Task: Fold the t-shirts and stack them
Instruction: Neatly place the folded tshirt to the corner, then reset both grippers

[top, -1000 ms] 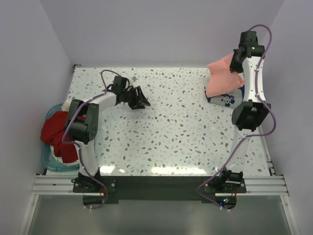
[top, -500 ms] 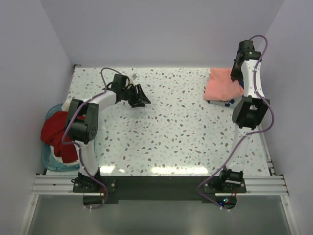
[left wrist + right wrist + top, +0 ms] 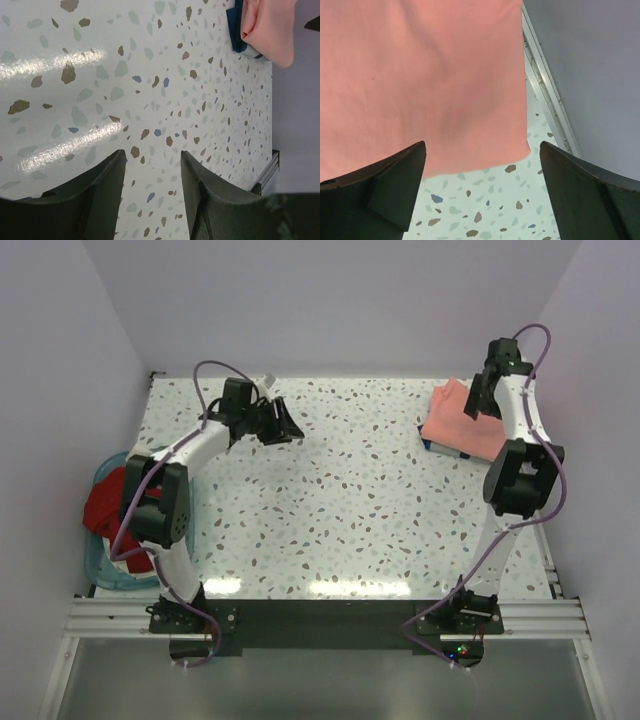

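**Q:** What is taking up most of the overhead view?

**A:** A white speckled table (image 3: 350, 500) is filling the middle. A left arm (image 3: 165, 500) and a right arm (image 3: 520, 475), both white and black, are reaching up from its 6 o'clock edge.

**Q:** Where are the shirts lying?

**A:** A teal basket (image 3: 92, 558) is sitting on the table at its 8 o'clock corner. A dark red shirt (image 3: 110, 505) is spilling over its rim, and a cream shirt (image 3: 128, 552) is bunching beneath it. At the table's 2 o'clock corner, a folded pink shirt (image 3: 455, 420) is lying on top of a navy shirt (image 3: 440, 447). Only a thin navy strip is showing along the pink shirt's 6 o'clock side.

**Q:** What are the claws doing?

**A:** The right claw (image 3: 478, 400) is hovering at the pink shirt's 3 o'clock edge. Its wrist camera is showing its two dark fingers (image 3: 385, 185) spread wide, with pink cloth filling the view beyond them. I cannot tell whether they are touching the cloth. The left claw (image 3: 283, 423) is hanging over bare table at about 11 o'clock, well apart from both piles. Its fingers are standing somewhat apart, with speckled surface showing in the gap. Its camera is catching the pink and navy stack far off at 1 o'clock.
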Robot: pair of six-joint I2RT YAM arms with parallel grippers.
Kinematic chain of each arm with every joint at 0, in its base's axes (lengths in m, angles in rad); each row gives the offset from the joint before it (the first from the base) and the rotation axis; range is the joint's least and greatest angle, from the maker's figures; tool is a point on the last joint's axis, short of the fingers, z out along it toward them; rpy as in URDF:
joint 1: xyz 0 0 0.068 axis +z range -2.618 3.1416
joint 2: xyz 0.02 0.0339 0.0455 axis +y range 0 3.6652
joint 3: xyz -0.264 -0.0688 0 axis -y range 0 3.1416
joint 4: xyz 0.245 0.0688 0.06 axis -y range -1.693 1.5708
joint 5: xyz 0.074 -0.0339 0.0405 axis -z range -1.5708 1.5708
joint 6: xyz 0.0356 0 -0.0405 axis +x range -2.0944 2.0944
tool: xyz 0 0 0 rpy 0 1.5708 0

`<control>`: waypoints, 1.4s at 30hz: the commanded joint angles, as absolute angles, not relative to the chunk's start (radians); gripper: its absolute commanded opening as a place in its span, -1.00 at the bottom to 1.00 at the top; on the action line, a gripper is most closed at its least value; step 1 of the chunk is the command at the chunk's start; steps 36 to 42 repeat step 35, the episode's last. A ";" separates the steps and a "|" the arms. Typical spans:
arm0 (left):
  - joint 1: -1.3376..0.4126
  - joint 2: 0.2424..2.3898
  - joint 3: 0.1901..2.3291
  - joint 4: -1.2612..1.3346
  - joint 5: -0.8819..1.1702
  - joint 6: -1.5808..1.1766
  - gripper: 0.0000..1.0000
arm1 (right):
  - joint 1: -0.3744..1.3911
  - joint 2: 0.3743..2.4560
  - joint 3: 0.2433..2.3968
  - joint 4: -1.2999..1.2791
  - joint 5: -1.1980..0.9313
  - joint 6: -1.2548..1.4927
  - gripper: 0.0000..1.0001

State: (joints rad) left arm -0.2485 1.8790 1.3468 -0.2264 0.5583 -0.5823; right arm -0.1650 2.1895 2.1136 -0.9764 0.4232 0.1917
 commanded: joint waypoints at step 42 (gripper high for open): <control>-0.245 1.321 1.039 -0.132 0.003 -0.558 0.16 | 0.377 1.549 1.204 -0.370 -0.186 0.249 0.96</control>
